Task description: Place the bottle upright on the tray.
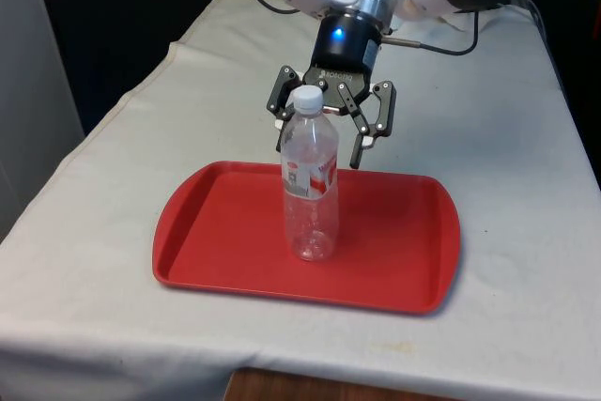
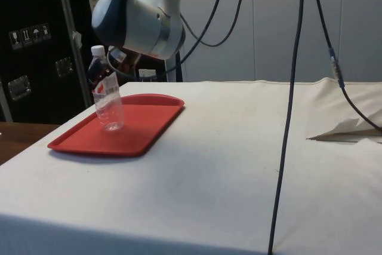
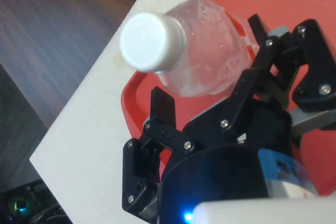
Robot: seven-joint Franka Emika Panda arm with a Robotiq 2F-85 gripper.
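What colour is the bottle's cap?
White. The cap on the bottle shows best in the wrist view.

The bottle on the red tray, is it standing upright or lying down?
Upright. The plastic bottle stands on its base on the red tray, white cap on top; the open gripper is behind it.

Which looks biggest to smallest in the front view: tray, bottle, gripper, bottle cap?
1. Tray
2. Bottle and gripper: look similar in extent, and the gripper sits farther back, so unranked
3. Bottle cap
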